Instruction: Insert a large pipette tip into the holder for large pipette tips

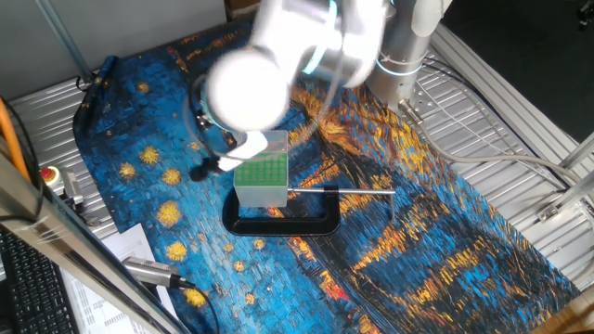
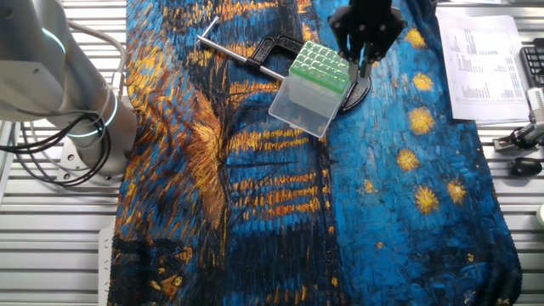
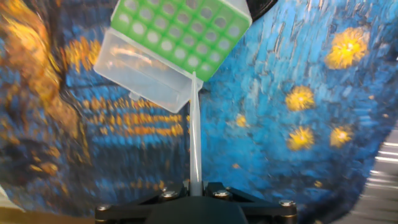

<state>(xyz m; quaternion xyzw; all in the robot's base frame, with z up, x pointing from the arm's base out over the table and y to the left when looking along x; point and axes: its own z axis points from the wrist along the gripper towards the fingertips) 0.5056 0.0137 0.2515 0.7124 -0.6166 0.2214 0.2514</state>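
The holder (image 1: 260,179) is a whitish box with a green perforated top; it stands in the black C-clamp on the blue cloth and shows in the other fixed view (image 2: 316,81) and the hand view (image 3: 181,28). My gripper (image 3: 194,185) is shut on the large pipette tip (image 3: 194,130), a clear thin tube pointing away from the fingers. Its thin end lies at the green top's near edge, by the box's corner. In the other fixed view the black gripper (image 2: 364,53) hangs just over the holder's right side. In one fixed view the arm hides the fingers.
The black C-clamp (image 1: 283,223) grips the box, its grey screw rod (image 1: 343,191) sticking out to the right. The robot base (image 2: 81,127) stands at the cloth's side. A keyboard (image 1: 28,278), papers (image 2: 480,59) and tools lie at the table's edges.
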